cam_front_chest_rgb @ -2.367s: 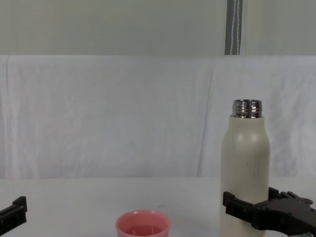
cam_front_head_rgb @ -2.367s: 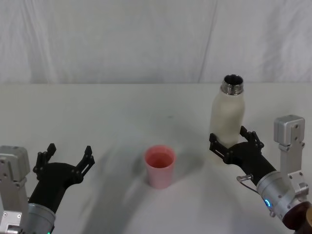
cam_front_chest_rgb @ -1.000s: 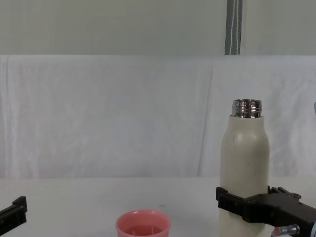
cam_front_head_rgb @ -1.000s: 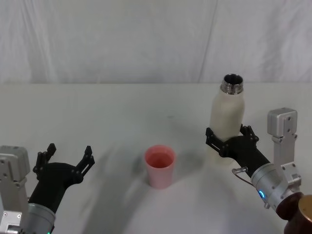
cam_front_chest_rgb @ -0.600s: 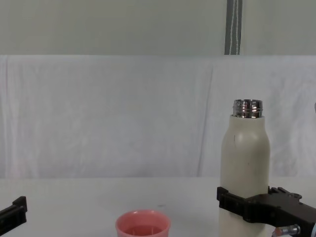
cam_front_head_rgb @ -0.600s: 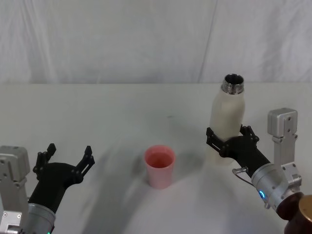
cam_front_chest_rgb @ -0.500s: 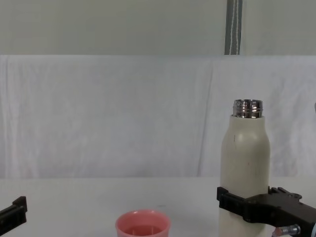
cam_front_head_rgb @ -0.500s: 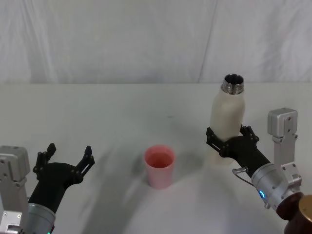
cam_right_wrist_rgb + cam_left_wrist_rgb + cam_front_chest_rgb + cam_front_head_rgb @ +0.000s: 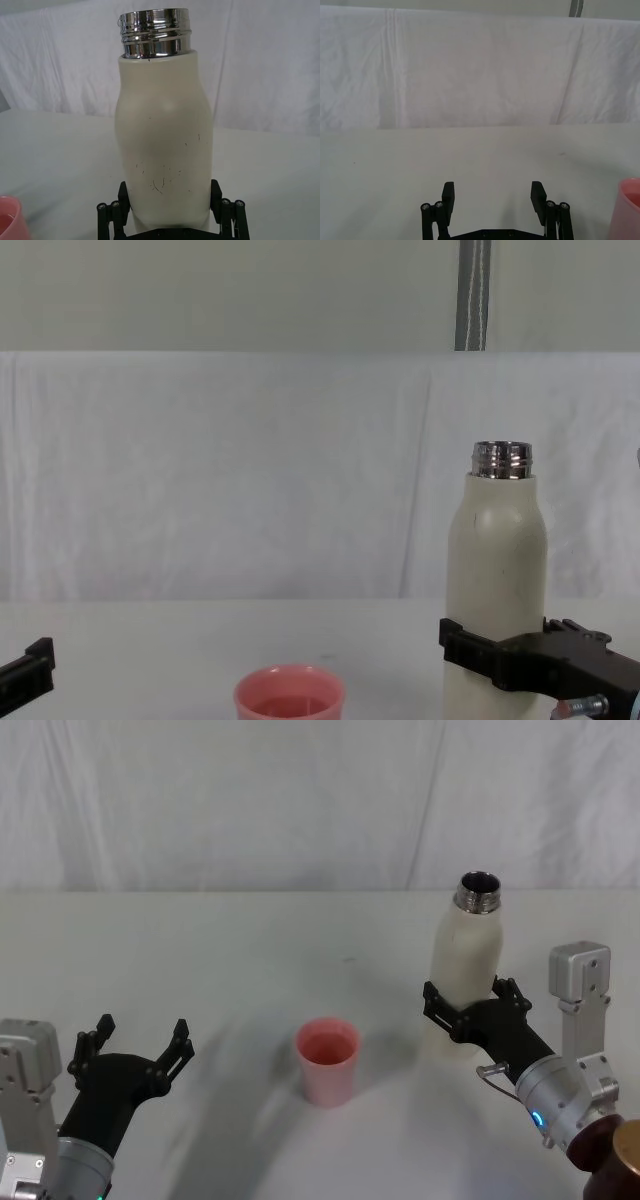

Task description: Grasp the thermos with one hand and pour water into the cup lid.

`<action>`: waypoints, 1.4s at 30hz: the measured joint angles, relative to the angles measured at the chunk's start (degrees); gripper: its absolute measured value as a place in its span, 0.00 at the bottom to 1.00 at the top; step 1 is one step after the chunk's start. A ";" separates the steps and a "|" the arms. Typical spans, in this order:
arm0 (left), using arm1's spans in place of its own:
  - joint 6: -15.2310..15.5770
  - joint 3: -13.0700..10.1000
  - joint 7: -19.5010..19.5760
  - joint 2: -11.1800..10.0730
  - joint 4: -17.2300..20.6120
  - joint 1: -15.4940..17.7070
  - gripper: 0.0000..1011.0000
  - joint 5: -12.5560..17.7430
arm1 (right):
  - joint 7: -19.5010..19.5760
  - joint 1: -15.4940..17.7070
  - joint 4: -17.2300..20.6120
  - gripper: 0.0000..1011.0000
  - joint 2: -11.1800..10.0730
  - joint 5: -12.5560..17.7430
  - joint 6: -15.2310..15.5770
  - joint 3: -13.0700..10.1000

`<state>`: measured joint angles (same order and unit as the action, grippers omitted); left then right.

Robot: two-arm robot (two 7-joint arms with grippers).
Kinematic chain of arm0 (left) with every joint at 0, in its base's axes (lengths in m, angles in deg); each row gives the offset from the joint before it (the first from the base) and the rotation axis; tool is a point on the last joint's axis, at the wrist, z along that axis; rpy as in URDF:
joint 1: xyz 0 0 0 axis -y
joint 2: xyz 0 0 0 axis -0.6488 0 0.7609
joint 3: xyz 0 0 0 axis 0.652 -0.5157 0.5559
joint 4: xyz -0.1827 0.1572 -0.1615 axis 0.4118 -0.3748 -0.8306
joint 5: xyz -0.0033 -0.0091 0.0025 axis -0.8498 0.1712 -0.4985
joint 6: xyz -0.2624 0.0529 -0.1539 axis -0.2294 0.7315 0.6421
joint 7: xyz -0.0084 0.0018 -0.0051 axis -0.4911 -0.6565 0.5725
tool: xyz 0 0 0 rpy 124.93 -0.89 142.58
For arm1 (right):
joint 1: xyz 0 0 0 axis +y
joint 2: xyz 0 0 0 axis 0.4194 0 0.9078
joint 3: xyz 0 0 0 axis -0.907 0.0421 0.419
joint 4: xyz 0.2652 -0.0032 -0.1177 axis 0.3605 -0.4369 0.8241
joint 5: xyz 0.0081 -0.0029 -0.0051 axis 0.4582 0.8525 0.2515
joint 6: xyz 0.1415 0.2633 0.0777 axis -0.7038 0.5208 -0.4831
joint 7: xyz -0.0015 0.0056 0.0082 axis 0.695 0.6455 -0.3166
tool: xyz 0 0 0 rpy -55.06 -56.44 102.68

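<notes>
The cream-white thermos [image 9: 465, 950] stands upright on the table at the right, its steel neck uncapped. My right gripper [image 9: 468, 995] reaches in from the lower right, and its black fingers press both sides of the bottle's lower body. In the right wrist view the thermos [image 9: 162, 125] sits between the fingers [image 9: 123, 189], which touch it on both sides. The pink cup lid [image 9: 327, 1055] stands at the table's centre, left of the thermos and apart from it. My left gripper [image 9: 142, 1030] hovers open at the lower left, with nothing between its fingers [image 9: 448, 192].
The white table [image 9: 250, 950] stretches bare from the cup lid back to a white cloth backdrop [image 9: 300, 800]. A brown round joint of my right arm shows at the lower right corner.
Since 2.4 s ago my right gripper has slid forward around the thermos's lower body and closed in on it. The thermos, cup lid and left arm have stayed put.
</notes>
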<state>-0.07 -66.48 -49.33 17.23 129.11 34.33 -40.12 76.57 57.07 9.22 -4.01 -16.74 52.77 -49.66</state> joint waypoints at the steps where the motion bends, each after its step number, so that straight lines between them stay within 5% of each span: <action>1: 0.00 0.00 0.00 0.00 0.00 0.00 0.99 0.00 | 0.00 0.00 0.00 0.95 0.00 0.00 0.00 0.00; 19: 0.00 0.00 0.00 0.00 0.00 0.00 0.99 0.00 | 0.01 -0.06 1.33 0.95 -0.69 -0.54 0.28 0.08; 42: 0.00 0.00 0.00 0.00 0.00 0.00 0.99 0.00 | 1.25 -0.27 7.49 0.95 -4.64 -8.83 2.89 0.63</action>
<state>-0.07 -66.47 -49.33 17.24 129.11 34.33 -40.13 77.81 56.80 16.71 -8.65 -25.57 55.66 -49.04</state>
